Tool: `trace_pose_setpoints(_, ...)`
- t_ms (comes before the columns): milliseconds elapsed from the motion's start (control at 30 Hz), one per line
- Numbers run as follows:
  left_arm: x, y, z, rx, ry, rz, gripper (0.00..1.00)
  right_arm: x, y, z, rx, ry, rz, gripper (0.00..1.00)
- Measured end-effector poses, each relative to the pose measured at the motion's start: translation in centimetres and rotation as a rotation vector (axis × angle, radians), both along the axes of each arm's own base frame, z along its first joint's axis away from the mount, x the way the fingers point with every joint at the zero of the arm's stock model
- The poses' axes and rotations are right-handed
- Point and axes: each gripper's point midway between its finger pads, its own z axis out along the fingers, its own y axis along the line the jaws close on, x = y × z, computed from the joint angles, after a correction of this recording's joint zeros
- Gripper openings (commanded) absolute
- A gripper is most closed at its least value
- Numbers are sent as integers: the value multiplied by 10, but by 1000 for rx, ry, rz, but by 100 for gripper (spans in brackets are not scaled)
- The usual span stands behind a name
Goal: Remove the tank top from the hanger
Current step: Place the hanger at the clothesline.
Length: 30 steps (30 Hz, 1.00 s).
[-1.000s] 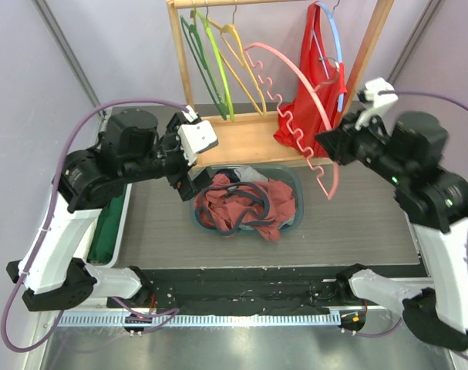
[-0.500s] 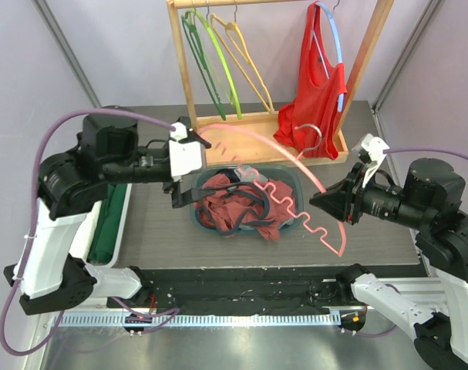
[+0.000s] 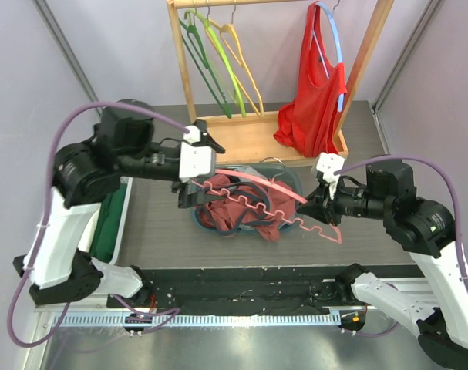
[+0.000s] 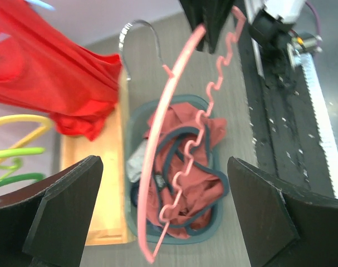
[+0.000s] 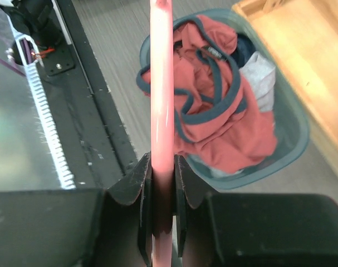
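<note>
A bare pink hanger (image 3: 307, 226) lies slanted over a teal basket (image 3: 297, 202), and my right gripper (image 3: 316, 204) is shut on its arm. In the right wrist view the fingers (image 5: 141, 183) clamp the pink hanger (image 5: 161, 83) from both sides. A rust-red tank top (image 3: 276, 199) with dark trim lies crumpled in the basket. My left gripper (image 3: 205, 171) is wide open at the hanger's other end. In the left wrist view the hanger (image 4: 152, 156) passes between the spread fingers (image 4: 52, 222) without touching them.
A wooden rack (image 3: 253, 139) at the back carries green and yellow hangers (image 3: 218, 69). A bright red top (image 3: 314, 108) hangs there on a blue hanger (image 3: 338, 46). A green cloth in a white tray (image 3: 109, 223) sits at the left. A black rail (image 3: 241, 281) runs along the near edge.
My right gripper has carried the pink hanger from the rack down and left until it lies over the basket. The left arm pulled back, then returned to the hanger's end.
</note>
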Motion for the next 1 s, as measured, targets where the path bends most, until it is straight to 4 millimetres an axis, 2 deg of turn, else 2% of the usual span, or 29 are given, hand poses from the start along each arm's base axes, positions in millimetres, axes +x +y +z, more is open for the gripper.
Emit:
trace_pose_setpoints(167,10,-18,-34,105,82,-50,98,6,6,12,-8,-131,81,1)
trace_pose_setpoints(333,10,-21,-48,145,115,-64,93,1,7,30,11,-237,137,1)
trace_pose_setpoints(400,8,-20,-47,144,120,-72,82,-2,7,33,14,-259,150,1)
trace_pose_setpoints(433,8,-21,-47,142,122,-74,68,-3,6,34,17,-268,156,1)
trace_pose_setpoints(533,6,-24,-43,133,128,-88,46,-7,5,39,23,-295,166,1)
trace_pose_setpoints(567,6,-25,-42,129,128,-93,31,-8,5,41,26,-302,167,1)
trace_pose_setpoints(600,6,-27,-40,125,127,-97,22,-8,5,43,29,-309,170,1)
trace_pose_setpoints(633,5,-28,-40,124,133,-101,0,-7,6,44,30,-311,171,1)
trace_pose_setpoints(867,2,-30,-44,142,150,-106,0,-3,5,43,21,-306,155,2)
trace_pose_setpoints(900,1,-30,-44,143,149,-104,0,-2,5,43,21,-307,153,18)
trace_pose_setpoints(933,1,-30,-44,144,149,-101,0,-2,5,43,24,-311,152,28)
trace_pose_setpoints(1000,1,-29,-42,142,146,-96,0,-2,6,43,32,-321,149,33)
